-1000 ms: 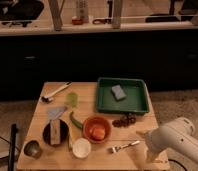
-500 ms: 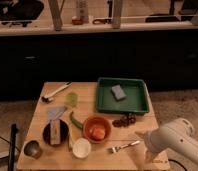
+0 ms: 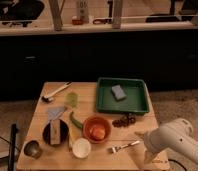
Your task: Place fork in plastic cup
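Fork (image 3: 124,146): laid flat on table (image 3: 87,90), near front edge. Tool (image 3: 146,145): positioned just beside handle; grip open. Risk: fork could be knocked off the edge by a misaligned approach.

Dim room, light low. A square light-wood table (image 3: 87,89) stands on a speckled grey-beige floor (image 3: 177,100). Behind it is a long counter (image 3: 142,30) with dark cabinet fronts (image 3: 92,55) and a pale worktop (image 3: 37,29). From the worktop rise pale upright posts (image 3: 56,12). The gripper (image 3: 144,146) sits at the table's front right corner.
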Tool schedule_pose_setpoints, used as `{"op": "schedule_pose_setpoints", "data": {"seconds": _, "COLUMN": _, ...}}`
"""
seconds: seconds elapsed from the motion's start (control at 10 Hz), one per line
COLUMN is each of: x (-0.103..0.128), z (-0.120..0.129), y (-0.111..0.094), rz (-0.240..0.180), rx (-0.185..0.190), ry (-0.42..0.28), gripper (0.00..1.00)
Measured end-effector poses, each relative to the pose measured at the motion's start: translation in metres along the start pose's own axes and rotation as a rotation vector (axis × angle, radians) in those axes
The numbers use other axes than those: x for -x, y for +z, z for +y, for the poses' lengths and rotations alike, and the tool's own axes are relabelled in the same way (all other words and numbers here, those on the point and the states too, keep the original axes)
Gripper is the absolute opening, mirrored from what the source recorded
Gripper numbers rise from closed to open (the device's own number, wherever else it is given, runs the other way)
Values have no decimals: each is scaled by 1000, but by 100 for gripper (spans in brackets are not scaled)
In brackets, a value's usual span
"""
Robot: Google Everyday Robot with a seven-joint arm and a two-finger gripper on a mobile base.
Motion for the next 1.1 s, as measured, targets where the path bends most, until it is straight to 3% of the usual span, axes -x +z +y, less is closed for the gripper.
{"op": "schedule_pose_setpoints", "data": {"seconds": 1.1, "x": 40, "z": -14, "y": 46, "rz": -81, "rx": 88, "ry": -82, "gripper": 80}}
